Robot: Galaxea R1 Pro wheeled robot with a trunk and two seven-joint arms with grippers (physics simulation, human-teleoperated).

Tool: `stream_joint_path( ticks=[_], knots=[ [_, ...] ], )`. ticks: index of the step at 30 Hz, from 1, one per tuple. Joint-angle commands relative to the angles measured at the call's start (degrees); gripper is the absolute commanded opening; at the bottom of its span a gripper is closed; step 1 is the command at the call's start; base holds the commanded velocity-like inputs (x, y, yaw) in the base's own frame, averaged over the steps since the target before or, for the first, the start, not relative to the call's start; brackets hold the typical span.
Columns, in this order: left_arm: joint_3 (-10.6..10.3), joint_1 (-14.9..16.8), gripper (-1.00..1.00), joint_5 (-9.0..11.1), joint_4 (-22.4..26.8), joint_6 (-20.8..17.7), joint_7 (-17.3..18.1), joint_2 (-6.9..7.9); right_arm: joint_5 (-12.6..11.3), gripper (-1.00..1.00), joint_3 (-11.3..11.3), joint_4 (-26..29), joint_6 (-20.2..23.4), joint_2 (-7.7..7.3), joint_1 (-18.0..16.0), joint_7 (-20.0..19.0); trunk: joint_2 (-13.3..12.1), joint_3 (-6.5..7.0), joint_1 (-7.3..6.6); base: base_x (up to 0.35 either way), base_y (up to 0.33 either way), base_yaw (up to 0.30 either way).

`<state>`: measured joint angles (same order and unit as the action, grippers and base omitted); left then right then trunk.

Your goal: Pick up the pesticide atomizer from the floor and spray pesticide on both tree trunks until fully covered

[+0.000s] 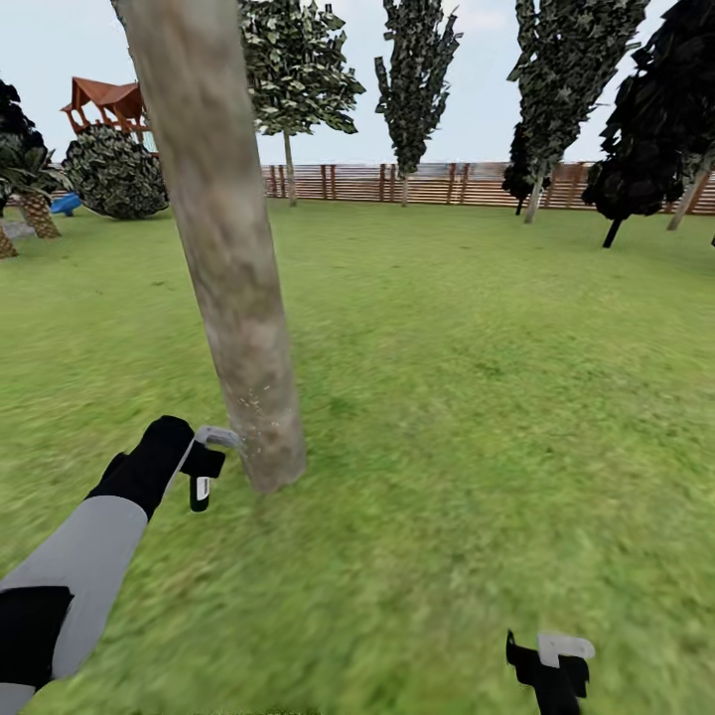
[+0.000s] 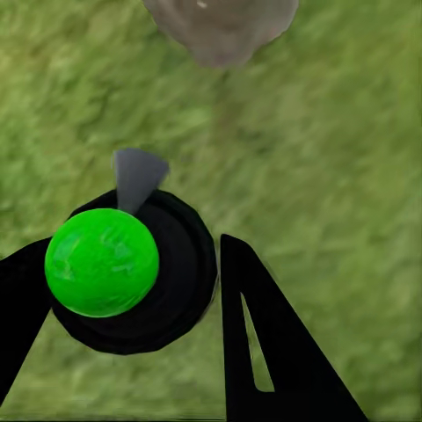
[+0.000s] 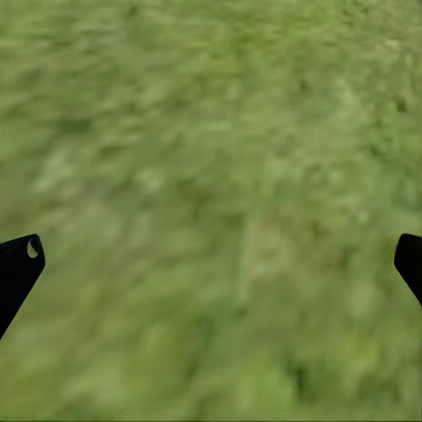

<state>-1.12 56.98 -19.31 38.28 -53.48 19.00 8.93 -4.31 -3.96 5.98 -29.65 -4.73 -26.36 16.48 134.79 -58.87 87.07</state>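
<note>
- Left wrist view: my left gripper (image 2: 132,303) is clamped on the pesticide atomizer (image 2: 127,268), a black round body with a bright green cap and a small grey nozzle, one black finger (image 2: 264,343) pressed against its side.
- The nozzle points toward the base of the tree trunk (image 2: 224,31), which meets the grass (image 2: 343,176) a little beyond it.
- Right wrist view: my right gripper (image 3: 215,264) is spread wide, with both black fingertips at the edges of the picture and nothing between them but blurry lawn (image 3: 211,176).
- Head view: my right gripper (image 1: 551,670) hangs low at the near right over the turf; my left gripper (image 1: 204,472) is stretched forward at the near left, just beside the foot of the trunk (image 1: 223,248), with the gripper's own pale piece almost touching the bark.
- The mottled grey-tan trunk leans up and left out of the picture.
- Farther off, a second tree (image 1: 293,74) stands before the brown slat fence (image 1: 437,184).
- Dark narrow trees (image 1: 650,119) line the far right; at the far left are a round bush (image 1: 114,174) and a red-roofed play structure (image 1: 104,104).
</note>
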Motion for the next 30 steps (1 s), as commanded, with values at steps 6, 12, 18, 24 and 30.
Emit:
stream_joint_path(
  ticks=[6,12,18,24,30],
  knots=[
    [0.0,0.0,-1.00,-0.4,0.1,-0.2,0.0,-0.43,-0.5,1.00,-0.4,0.0,-0.1,-0.02,0.0,0.1,0.0,-0.05,-0.01,0.028,-0.278,0.126],
    [0.1,0.1,-1.00,-0.3,0.5,-0.2,0.0,-0.57,-0.4,1.00,-0.4,0.0,-0.1,-0.02,0.0,0.1,0.0,-0.05,-0.01,0.078,-0.278,0.003],
    [1.4,0.1,-1.00,-0.3,0.5,-0.2,-0.1,-0.11,-0.4,1.00,-0.4,0.0,-0.2,-0.02,0.0,0.1,0.0,-0.05,-0.01,0.082,-0.278,0.000],
    [2.6,0.1,-1.00,-0.2,0.4,-0.2,-4.3,-0.40,-0.4,1.00,-0.4,0.0,-0.1,-0.02,0.0,0.1,0.0,-0.05,-0.01,0.084,-0.278,0.158],
    [2.7,0.1,-1.00,-0.3,0.4,-0.2,-4.6,-0.58,-0.4,1.00,-0.4,0.0,-0.1,-0.02,0.0,0.1,0.0,-0.05,-0.01,0.121,-0.278,0.275]
  ],
)
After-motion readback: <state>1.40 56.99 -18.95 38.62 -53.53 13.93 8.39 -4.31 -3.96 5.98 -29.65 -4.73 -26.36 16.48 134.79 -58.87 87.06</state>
